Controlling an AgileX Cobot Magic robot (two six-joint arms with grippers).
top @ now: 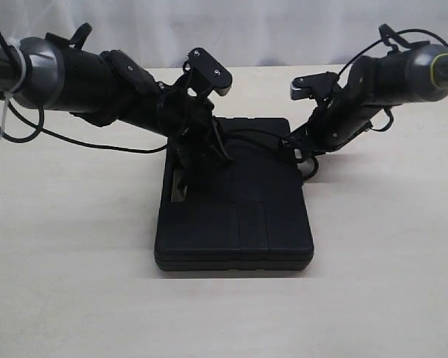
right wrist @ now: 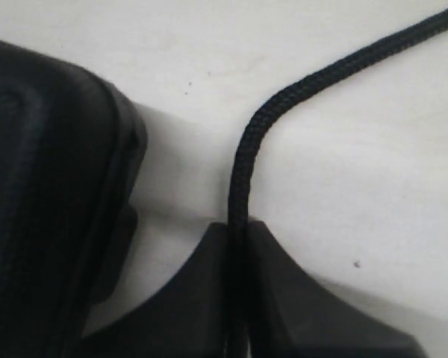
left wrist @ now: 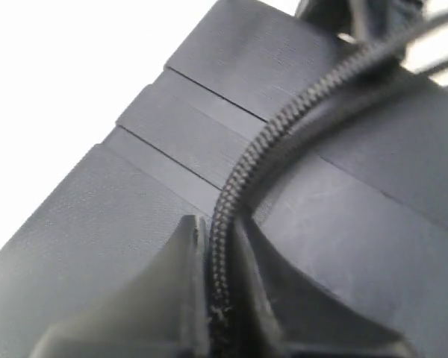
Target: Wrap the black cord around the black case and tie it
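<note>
From the outside camera, the black case (top: 235, 201) lies flat in the middle of a pale table (top: 75, 283). The 2 arms reach in from each side. The left gripper (top: 200, 155) is low over the back left part of the case. The right gripper (top: 299, 149) is down by the back right corner of the case. A thin black line runs along the back of the case between the 2 grippers. From here I cannot tell if it is the string or one of the arm's cables. The tips are too dark to show how wide they are in this view.

From the left wrist camera, the left gripper is closed tight on the black cord (left wrist: 243, 171). The cord sits pinched between its 2 fingers (left wrist: 149, 306). From there it runs in a curve over the top of the case and crosses 2 thin grooves in the lid. It goes on to the far edge of the case.

From the right wrist camera, the right gripper is also squeezed shut on the cord. The cord comes out from between the tips, goes up, then bends away over the bare table. The rounded edge of the case is just beside this gripper.
</note>
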